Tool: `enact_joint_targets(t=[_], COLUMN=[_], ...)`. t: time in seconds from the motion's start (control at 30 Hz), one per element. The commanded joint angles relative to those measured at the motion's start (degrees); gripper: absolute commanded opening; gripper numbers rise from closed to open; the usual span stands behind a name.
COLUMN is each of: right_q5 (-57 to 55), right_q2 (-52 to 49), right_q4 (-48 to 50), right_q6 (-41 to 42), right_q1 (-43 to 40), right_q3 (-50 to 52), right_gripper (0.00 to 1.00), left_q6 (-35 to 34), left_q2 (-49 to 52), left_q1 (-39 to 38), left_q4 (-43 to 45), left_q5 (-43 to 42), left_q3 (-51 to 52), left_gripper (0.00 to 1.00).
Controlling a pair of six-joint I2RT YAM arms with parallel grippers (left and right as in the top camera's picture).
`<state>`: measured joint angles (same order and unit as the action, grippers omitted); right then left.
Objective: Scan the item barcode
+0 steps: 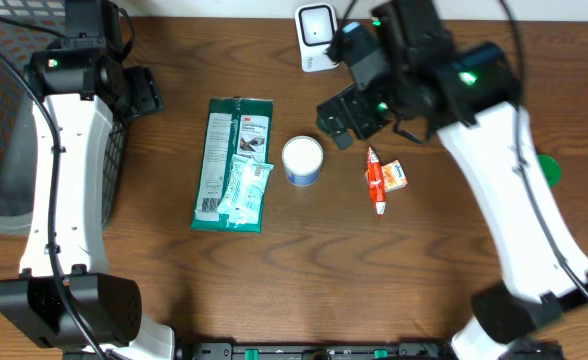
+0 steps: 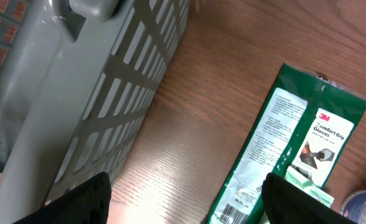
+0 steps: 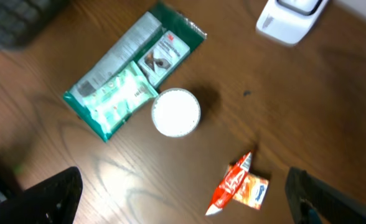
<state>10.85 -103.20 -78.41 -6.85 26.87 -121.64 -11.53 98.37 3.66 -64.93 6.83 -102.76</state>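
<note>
The items lay in a loose row across the middle of the brown wooden table. Farthest left was a long green glove pack with a pale printed panel down one side. A small mint-green packet lay on the pack's lower end. Just to the right of the pack stood a round white tub with a blue rim, apart from it. Further right lay a red tube-shaped packet on a small orange and white packet. Their print was too small to read.

In the left wrist view the glove pack showed a red "3M" logo over "Comfort Grip Gloves" and a picture of a gloved hand. The pale panel carried fine print that could not be read, with what looked like a barcode at its lower end.

A white scanner stood at the far edge of the table.

The left gripper hung beside a grey slotted basket, its fingers spread and holding nothing. The right gripper hovered between the scanner and the tub, fingers wide apart and empty.
</note>
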Motion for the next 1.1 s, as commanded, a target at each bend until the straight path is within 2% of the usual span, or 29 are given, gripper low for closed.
enact_joint_targets(t=[0.0, 0.23, 0.4, 0.6, 0.87, 1.07], right_q5=[-0.5, 0.5, 9.9, 10.0, 10.0, 10.7], right_q2=[-7.6, -17.7, -22.6, -27.2, -29.6, -29.6], right_q4=[-1.3, 2.6, 3.2, 5.3, 5.4, 2.0], right_q6=[-2.0, -2.0, -2.0, -2.0, -2.0, 1.2], right_q1=[1.0, 1.2, 1.2, 1.3, 1.4, 1.8], right_q3=[-1.5, -1.5, -1.5, -1.5, -1.4, -1.3], right_gripper=[0.99, 0.99, 0.95, 0.88, 0.88, 0.89], left_q6=[1.0, 1.0, 1.0, 1.0, 1.0, 1.0], left_q2=[0.7, 0.7, 0.7, 0.7, 0.7, 0.7], left_q1=[0.6, 0.6, 0.6, 0.6, 0.6, 0.6], left_q4=[-0.1, -0.1, -0.1, -0.1, -0.1, -0.1], left_q5=[1.6, 1.6, 1.6, 1.6, 1.6, 1.6], left_q3=[0.3, 0.3, 0.3, 0.3, 0.3, 0.3], left_gripper=[0.78, 0.78, 0.78, 0.78, 0.78, 0.78])
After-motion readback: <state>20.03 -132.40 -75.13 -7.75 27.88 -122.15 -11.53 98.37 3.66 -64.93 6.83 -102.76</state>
